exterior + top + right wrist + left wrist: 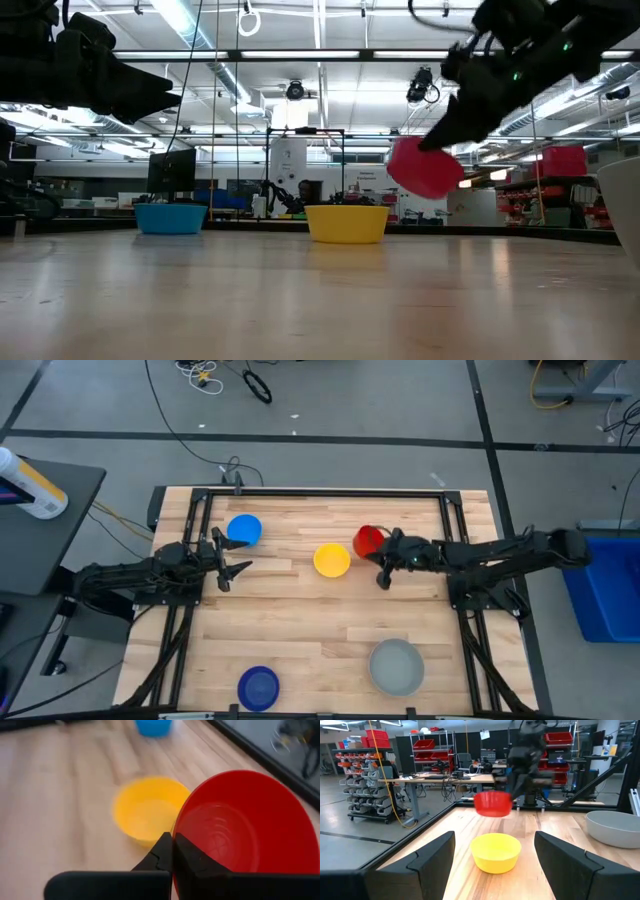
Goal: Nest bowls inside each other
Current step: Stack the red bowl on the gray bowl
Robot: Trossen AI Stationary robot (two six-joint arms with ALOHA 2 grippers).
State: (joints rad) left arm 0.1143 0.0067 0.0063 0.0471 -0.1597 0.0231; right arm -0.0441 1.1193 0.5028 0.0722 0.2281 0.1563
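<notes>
My right gripper (380,556) is shut on the red bowl (368,540), which hangs above the table's middle, just right of the yellow bowl (332,560). The yellow bowl stands on its base. So does the light blue bowl (244,529), farther left and toward the far edge. At the near edge stand the dark blue bowl (259,686) and the larger grey bowl (398,666). My left gripper (235,565) waits open at the left, level, facing the yellow bowl (496,851). My right gripper pinches the red bowl's rim (179,817) with one finger (195,860) inside the bowl and the other (159,854) outside. The fingers come from the table's right, slanting down. The bowl (425,167) hangs clear of the table, tilted, its opening toward the wrist.
A dark frame (320,492) runs around the wooden table top. There is bare wood between the yellow bowl and the two bowls at the near edge. A side table with a bottle (30,485) stands off to the left, and a blue bin (610,585) to the right.
</notes>
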